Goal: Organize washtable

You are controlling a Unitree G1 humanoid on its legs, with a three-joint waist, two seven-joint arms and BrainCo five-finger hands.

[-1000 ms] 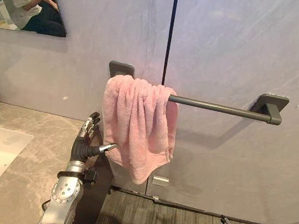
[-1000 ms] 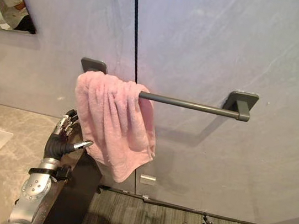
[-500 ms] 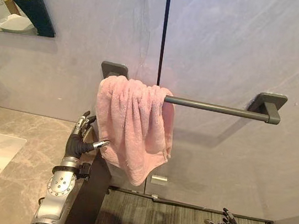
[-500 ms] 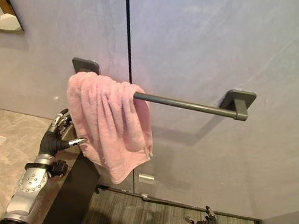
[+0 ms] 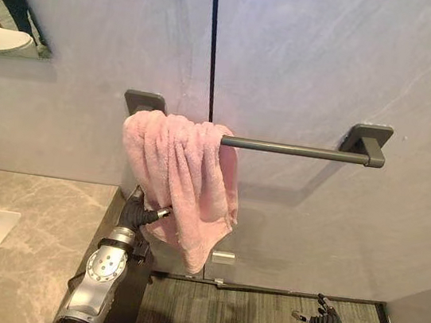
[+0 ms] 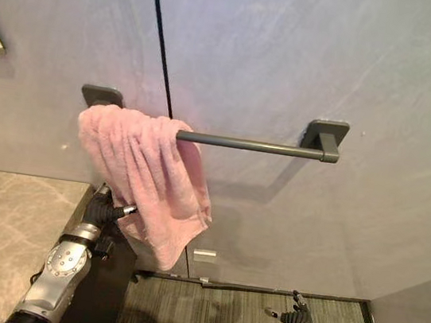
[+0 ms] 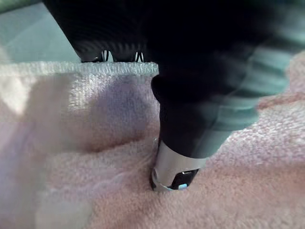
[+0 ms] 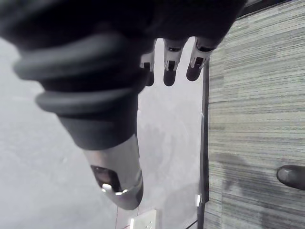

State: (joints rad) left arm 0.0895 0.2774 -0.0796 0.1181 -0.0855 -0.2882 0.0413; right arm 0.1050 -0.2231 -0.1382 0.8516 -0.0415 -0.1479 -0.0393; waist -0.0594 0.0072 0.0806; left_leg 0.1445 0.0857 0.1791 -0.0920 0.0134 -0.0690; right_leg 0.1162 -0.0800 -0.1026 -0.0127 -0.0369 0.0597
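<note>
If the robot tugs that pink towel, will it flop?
Probably floppy: the pink towel hangs in loose folds over the bar. Likely soft, since it dents where the left hand presses. Bunched at one end, it may slide off.

The towel (image 5: 186, 173) hangs on the rail's (image 5: 297, 150) left end, right of the counter (image 5: 39, 213), left hand (image 5: 137, 216) seemingly touching it.

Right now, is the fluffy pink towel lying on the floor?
No, the fluffy pink towel hangs bunched over the left end of the dark metal bar.
</note>
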